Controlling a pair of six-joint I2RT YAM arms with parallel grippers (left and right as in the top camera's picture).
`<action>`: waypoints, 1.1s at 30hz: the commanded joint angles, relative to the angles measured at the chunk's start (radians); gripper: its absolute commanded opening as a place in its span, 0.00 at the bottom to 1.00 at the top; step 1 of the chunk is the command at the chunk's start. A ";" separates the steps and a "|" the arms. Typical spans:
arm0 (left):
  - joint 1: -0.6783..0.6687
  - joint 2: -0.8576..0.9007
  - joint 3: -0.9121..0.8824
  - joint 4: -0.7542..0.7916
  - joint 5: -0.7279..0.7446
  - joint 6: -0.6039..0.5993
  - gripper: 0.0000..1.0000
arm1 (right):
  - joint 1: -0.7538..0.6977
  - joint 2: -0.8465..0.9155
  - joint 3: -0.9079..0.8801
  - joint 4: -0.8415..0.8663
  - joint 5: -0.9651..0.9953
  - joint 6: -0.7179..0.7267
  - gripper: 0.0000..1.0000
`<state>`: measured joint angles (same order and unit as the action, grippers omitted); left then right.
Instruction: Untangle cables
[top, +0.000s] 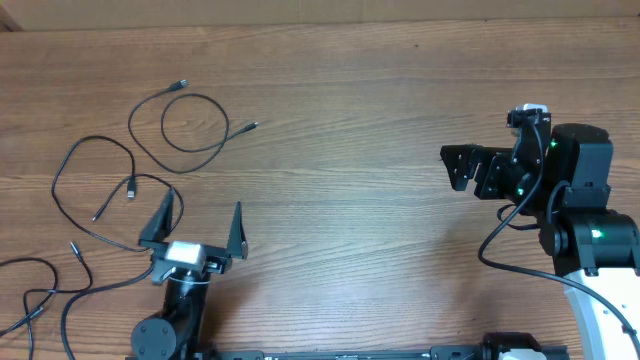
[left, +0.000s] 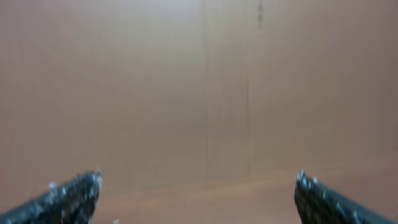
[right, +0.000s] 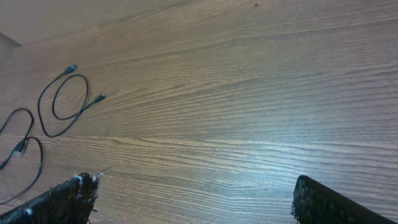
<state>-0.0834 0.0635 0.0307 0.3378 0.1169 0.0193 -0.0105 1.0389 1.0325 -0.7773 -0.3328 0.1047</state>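
Your cables loop over the left side of the counter, one running out of view at the left. Your left end effector is spread wide, just beside them. The right end effector, also wide, is well apart on the right.

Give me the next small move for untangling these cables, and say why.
Probably ease the open left gripper leftward and down onto the thin black looping cable beside it. Both grippers are open and empty, the cables all lie on the left of the wooden table, and the right gripper sits far from them.
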 joint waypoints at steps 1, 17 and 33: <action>0.026 -0.061 -0.026 -0.096 0.003 0.011 1.00 | 0.004 -0.004 0.023 0.006 0.003 0.000 1.00; 0.064 -0.061 -0.026 -0.416 -0.098 0.011 1.00 | 0.004 -0.004 0.023 0.005 0.003 0.000 1.00; 0.063 -0.059 -0.026 -0.415 -0.098 0.011 0.99 | 0.004 -0.004 0.023 0.006 0.003 0.000 1.00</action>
<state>-0.0299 0.0120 0.0082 -0.0753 0.0254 0.0257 -0.0105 1.0389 1.0325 -0.7784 -0.3332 0.1043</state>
